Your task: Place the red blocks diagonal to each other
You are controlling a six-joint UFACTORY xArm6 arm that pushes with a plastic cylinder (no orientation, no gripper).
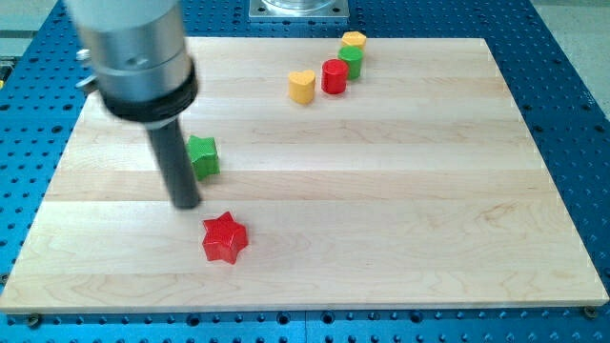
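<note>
A red star block (225,238) lies at the lower left of the wooden board (400,210). A red cylinder block (334,76) stands near the view's top, touching a green block (351,62) with a yellow block (354,41) just behind that. My tip (187,204) rests on the board just up and to the left of the red star, a short gap apart. A green star block (203,155) sits right beside the rod, on its right. A yellow heart block (302,86) lies left of the red cylinder.
The board lies on a blue perforated table (572,114). A grey metal base (297,9) shows at the view's top edge. The arm's grey body (133,48) covers the board's upper left corner.
</note>
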